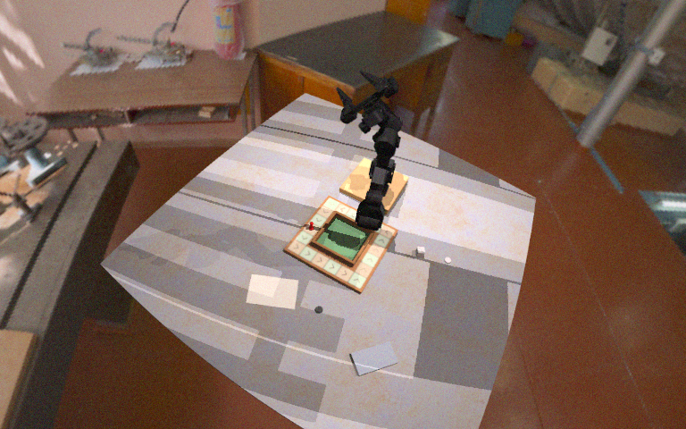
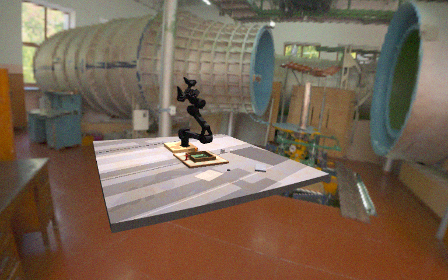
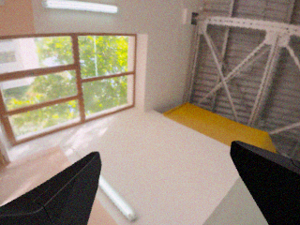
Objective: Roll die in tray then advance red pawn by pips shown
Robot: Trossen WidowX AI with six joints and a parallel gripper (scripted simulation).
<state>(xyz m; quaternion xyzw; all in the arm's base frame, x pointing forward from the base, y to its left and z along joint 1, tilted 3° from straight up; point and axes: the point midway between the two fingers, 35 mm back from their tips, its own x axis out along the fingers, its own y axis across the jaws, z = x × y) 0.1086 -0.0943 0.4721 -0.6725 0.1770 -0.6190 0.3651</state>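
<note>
A small white die (image 1: 420, 250) (image 2: 222, 150) sits on the table to the right of the game board (image 1: 356, 280) (image 2: 219, 160); its pips are too small to read. The brown-walled tray (image 1: 332, 254) (image 2: 205, 158) with a green floor stands in the middle of the board; no die shows in it. The red pawn (image 1: 311, 226) (image 2: 186, 156) stands upright on the board's left track, beside the tray. No other pawn can be made out. My gripper (image 1: 350, 81) (image 2: 181, 83) (image 3: 166, 153) is open and empty, raised high above the table and pointing up and away from the board.
The arm stands on a wooden base plate (image 1: 357, 181) (image 2: 170, 146) behind the board and partly hides the board's back-right edge. A white disc (image 1: 447, 259) lies near the die. A cream sheet (image 1: 272, 291) (image 2: 208, 175), a dark disc (image 1: 318, 309) (image 2: 228, 170) and a grey-blue slab (image 1: 374, 358) (image 2: 260, 168) lie in front.
</note>
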